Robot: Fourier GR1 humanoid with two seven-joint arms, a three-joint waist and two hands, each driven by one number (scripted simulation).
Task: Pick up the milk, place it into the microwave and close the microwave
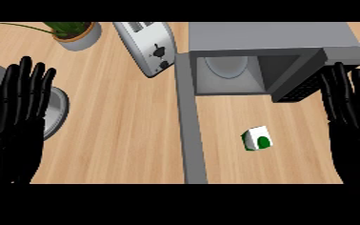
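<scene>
One milk carton (257, 138), one microwave (271, 43), one toaster (147, 45), one potted plant (74, 32), one round grey object (55, 112), two robot hands: left (25, 109), right (343, 106)

Materials and finishes on the counter
Pale wood grain is shown on the counter (126, 138); brushed metal on the toaster (146, 45); matt grey on the microwave (271, 35)
</scene>
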